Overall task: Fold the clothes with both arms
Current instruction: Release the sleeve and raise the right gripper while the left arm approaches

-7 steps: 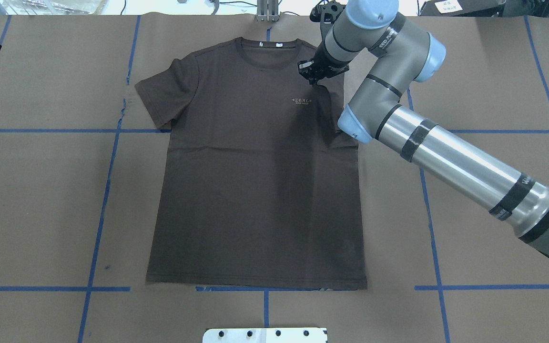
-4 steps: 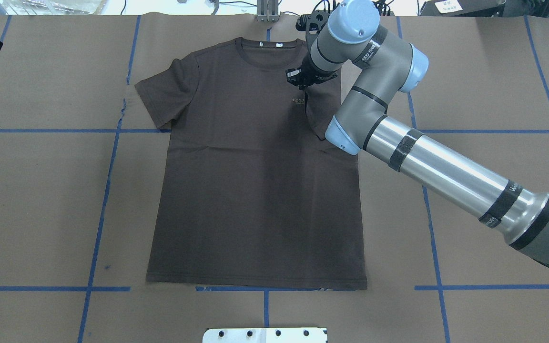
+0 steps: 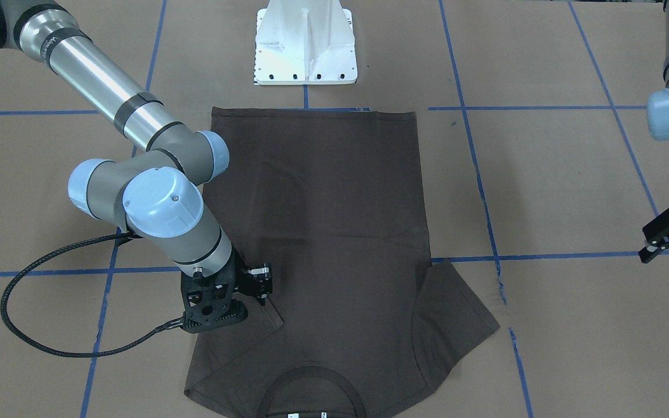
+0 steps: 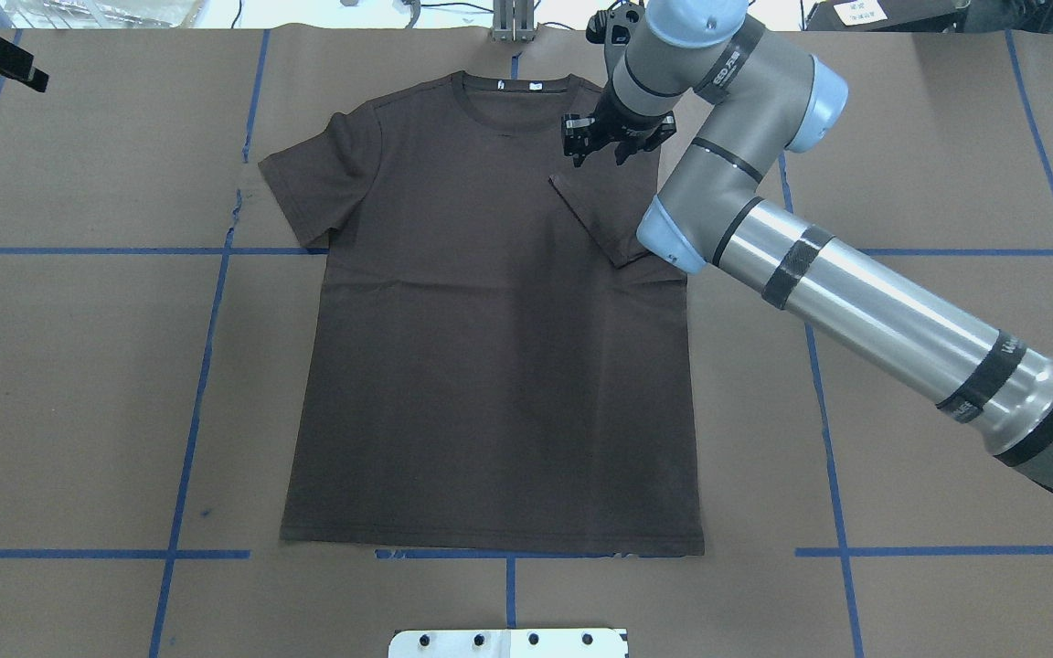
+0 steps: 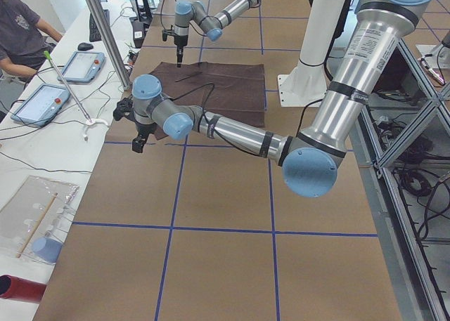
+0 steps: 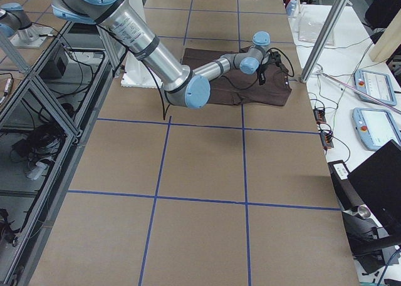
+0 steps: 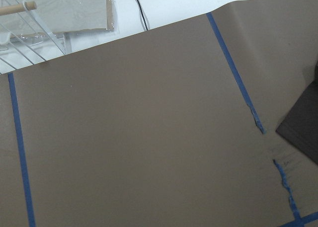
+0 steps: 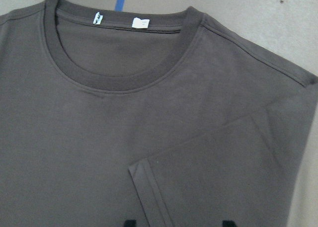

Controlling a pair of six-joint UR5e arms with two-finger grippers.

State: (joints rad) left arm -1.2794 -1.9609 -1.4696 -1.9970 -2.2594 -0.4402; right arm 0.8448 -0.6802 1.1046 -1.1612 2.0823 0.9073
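The dark brown T-shirt [image 4: 490,366] lies flat on the table, collar [image 8: 114,83] at the far side and hem toward the robot base. One sleeve [image 4: 601,212] is folded inward over the chest and hides the lettering; the other sleeve [image 4: 312,187] lies spread out. My right gripper [image 4: 597,155] hovers open just above the folded sleeve near the shoulder, holding nothing; its fingertips [image 8: 129,222] show at the bottom of the right wrist view. My left gripper [image 3: 651,244] hangs open over bare table, well off the spread sleeve's side [image 7: 303,127].
Brown paper with blue tape lines [image 4: 207,347] covers the table. The white base pedestal [image 3: 305,46] stands at the hem end. A side bench with tablets [image 5: 70,64] and a seated person [image 5: 21,33] runs along the collar end.
The right gripper carried the sleeve inward over the chest, let go of it and drew back toward the shoulder. The left gripper has edged further into the overhead view.
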